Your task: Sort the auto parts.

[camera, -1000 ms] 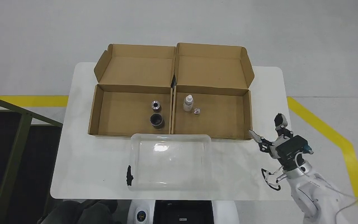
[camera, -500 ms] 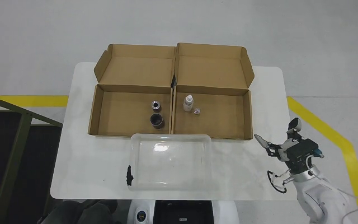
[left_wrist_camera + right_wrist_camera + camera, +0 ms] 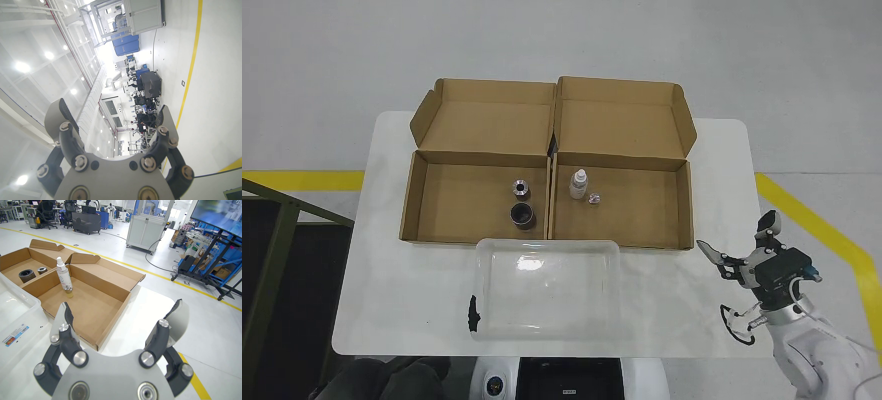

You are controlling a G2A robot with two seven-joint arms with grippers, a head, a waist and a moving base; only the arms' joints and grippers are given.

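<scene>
Auto parts (image 3: 521,214) sit in boxes (image 3: 442,205). My right end effector (image 3: 121,306) is spread, empty, at the table (image 3: 392,280) edge. My left end effector (image 3: 112,106) is spread too.

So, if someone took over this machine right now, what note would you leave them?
Left gripper: open, empty, aimed at the room.
Right gripper: open, empty, by the white table's right edge.
Left brown cardboard box: wide dark metal sleeve, smaller metal cylinder.
Right cardboard box: white spray bottle, small metal piece.
Clear plastic tray looks empty: sorting seems done, nothing obvious left.
</scene>
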